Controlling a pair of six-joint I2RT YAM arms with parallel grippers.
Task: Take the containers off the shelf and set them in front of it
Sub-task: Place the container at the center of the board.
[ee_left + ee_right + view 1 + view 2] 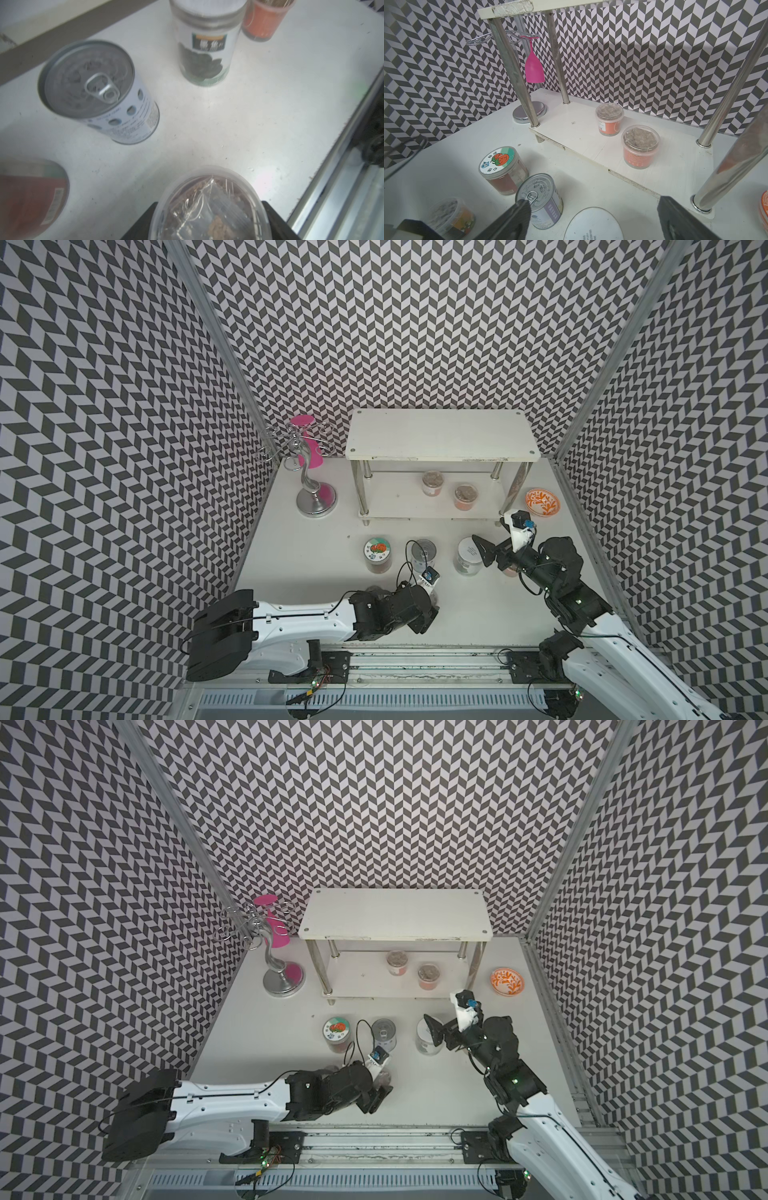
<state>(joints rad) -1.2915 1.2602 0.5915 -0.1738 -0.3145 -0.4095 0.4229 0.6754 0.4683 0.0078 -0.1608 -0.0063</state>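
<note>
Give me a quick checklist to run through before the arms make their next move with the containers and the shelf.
1. Grip: left gripper shut on the clear plastic tub, which sits between its fingers: ok.
2. Held tub resting on the table: cannot tell.
3. Free hand: right gripper open and empty: ok.
4. Approach: it faces the lower tier of the shelf with nothing in between: looks ok.
5. Shelf unloaded: not ok, two orange-labelled tubs stand on the lower tier.
6. The tin can, picture-lid jar and white-lidded jar upright in front of the shelf: ok.
</note>
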